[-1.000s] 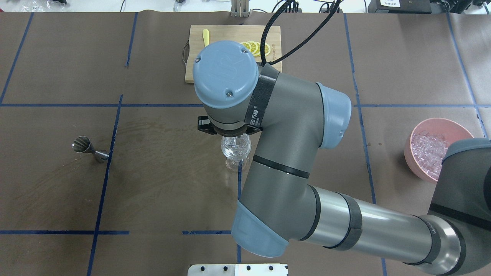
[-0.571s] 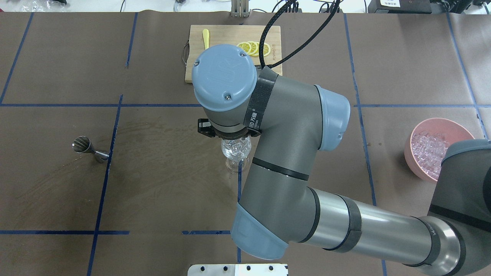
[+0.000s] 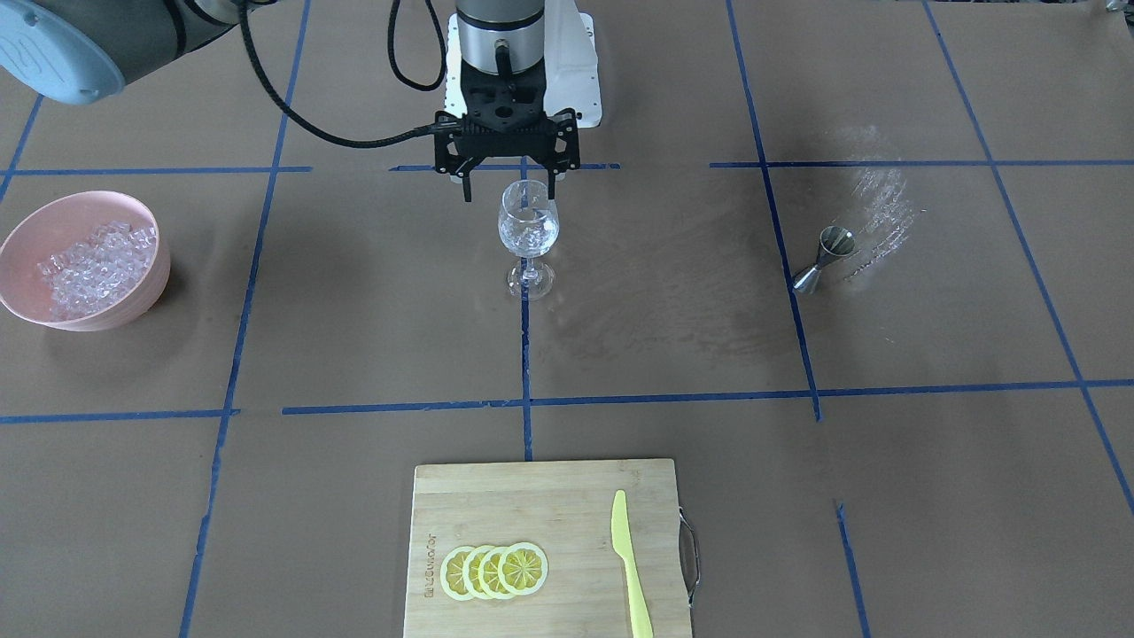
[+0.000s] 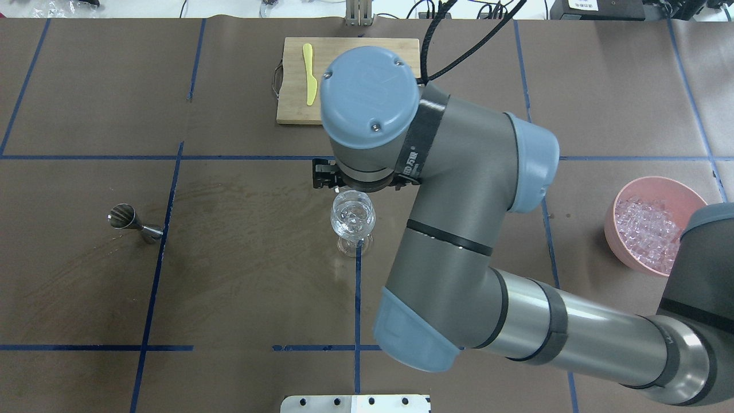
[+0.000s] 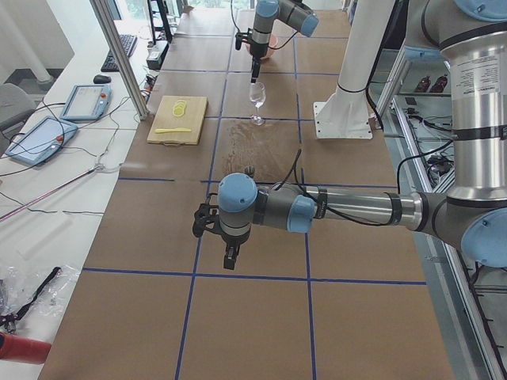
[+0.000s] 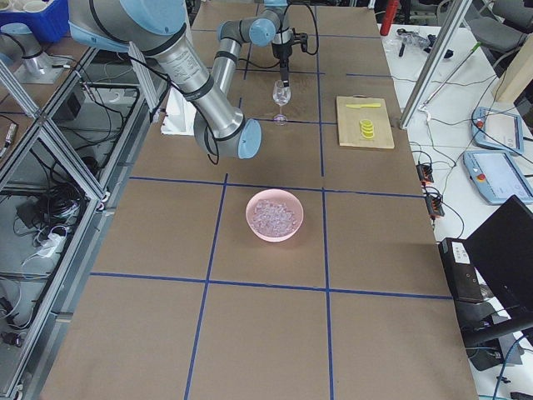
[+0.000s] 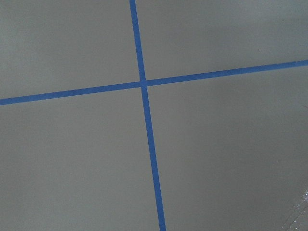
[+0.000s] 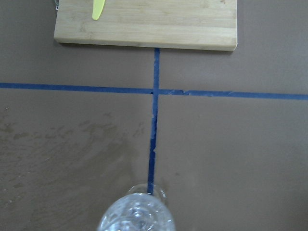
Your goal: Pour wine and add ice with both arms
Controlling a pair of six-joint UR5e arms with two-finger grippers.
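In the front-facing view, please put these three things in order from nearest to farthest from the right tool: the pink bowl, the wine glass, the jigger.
Measured from the right tool:
1. The wine glass, just in front of the open tool, at the table's middle.
2. The jigger, off toward the robot's left side.
3. The pink bowl, farthest, out on the robot's right side.

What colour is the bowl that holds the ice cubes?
The bowl is pale pink, clearest in the exterior front-facing view.
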